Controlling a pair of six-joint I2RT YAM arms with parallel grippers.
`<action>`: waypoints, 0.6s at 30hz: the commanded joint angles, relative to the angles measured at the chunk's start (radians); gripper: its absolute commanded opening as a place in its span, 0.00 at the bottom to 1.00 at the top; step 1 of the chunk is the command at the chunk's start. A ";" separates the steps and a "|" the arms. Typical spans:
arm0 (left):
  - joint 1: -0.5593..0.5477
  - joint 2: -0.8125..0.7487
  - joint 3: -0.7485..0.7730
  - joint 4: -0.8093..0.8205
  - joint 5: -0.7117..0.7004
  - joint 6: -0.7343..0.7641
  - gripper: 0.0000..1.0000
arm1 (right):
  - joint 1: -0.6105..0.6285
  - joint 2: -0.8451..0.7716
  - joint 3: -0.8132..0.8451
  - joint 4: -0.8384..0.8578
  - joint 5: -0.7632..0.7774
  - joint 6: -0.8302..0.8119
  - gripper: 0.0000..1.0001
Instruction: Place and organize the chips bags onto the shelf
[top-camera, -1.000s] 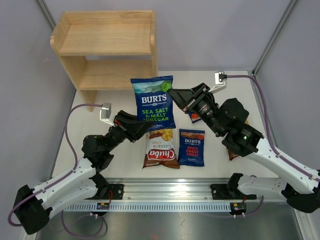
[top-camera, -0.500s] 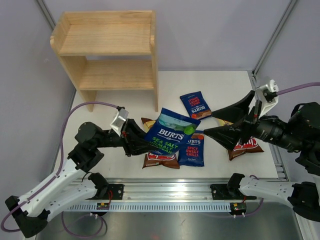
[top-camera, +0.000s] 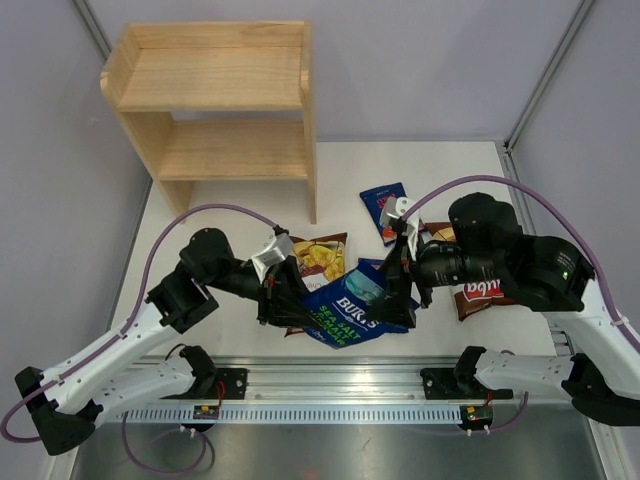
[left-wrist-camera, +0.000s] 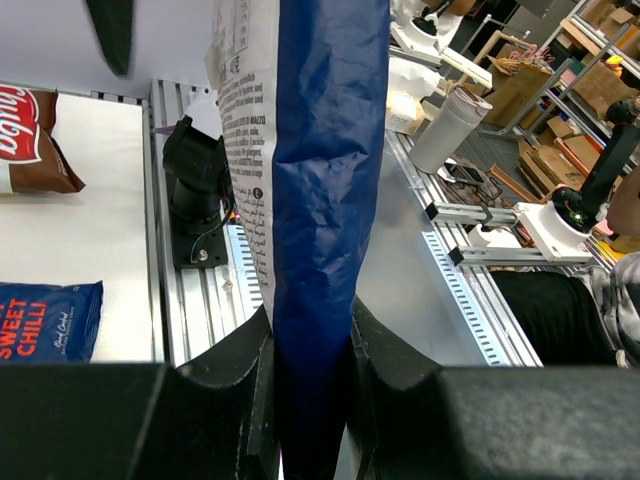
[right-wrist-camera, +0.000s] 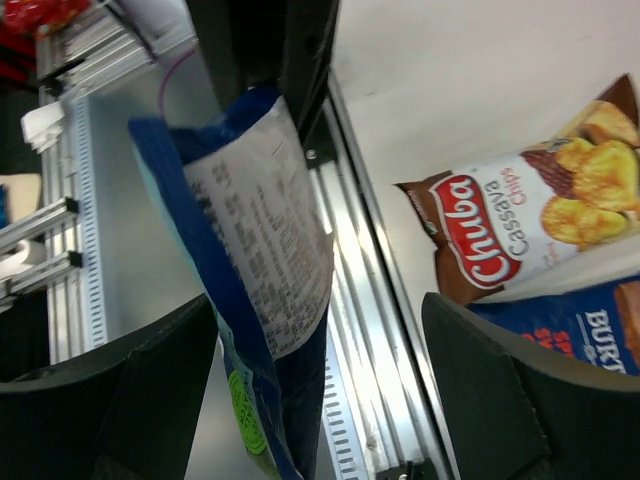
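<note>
The big dark blue Burts chips bag (top-camera: 350, 315) hangs tilted over the table's front edge, and my left gripper (top-camera: 285, 300) is shut on one end of it. In the left wrist view the bag (left-wrist-camera: 330, 150) stands pinched between the jaws (left-wrist-camera: 310, 395). My right gripper (top-camera: 395, 290) is open at the bag's other side, with the bag (right-wrist-camera: 265, 270) between its wide-apart fingers (right-wrist-camera: 320, 380). One Chuba bag (top-camera: 320, 255) lies behind it, another (top-camera: 485, 295) under the right arm. A small Burts bag (top-camera: 385, 210) lies further back. The wooden shelf (top-camera: 215, 100) stands at the back left with nothing on its tiers.
A metal rail (top-camera: 340, 385) with both arm bases runs along the near edge below the held bag. A small "sweet chili" Burts bag (left-wrist-camera: 40, 320) lies flat near the front edge. Grey walls enclose the table on the left, back and right.
My right gripper let go of the big bag, opened wide, swung right, then came back beside it. The left gripper carried the bag from mid-table down towards the front edge, tilting it.
</note>
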 joint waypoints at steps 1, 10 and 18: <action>-0.005 -0.014 0.027 0.079 0.056 -0.002 0.00 | -0.002 -0.064 -0.046 0.054 -0.186 -0.044 0.88; -0.007 0.021 0.085 0.006 0.056 0.001 0.01 | -0.001 -0.078 -0.081 0.123 -0.176 -0.001 0.58; -0.005 0.020 0.102 -0.088 0.046 0.062 0.07 | -0.002 -0.052 -0.046 0.118 -0.133 -0.001 0.32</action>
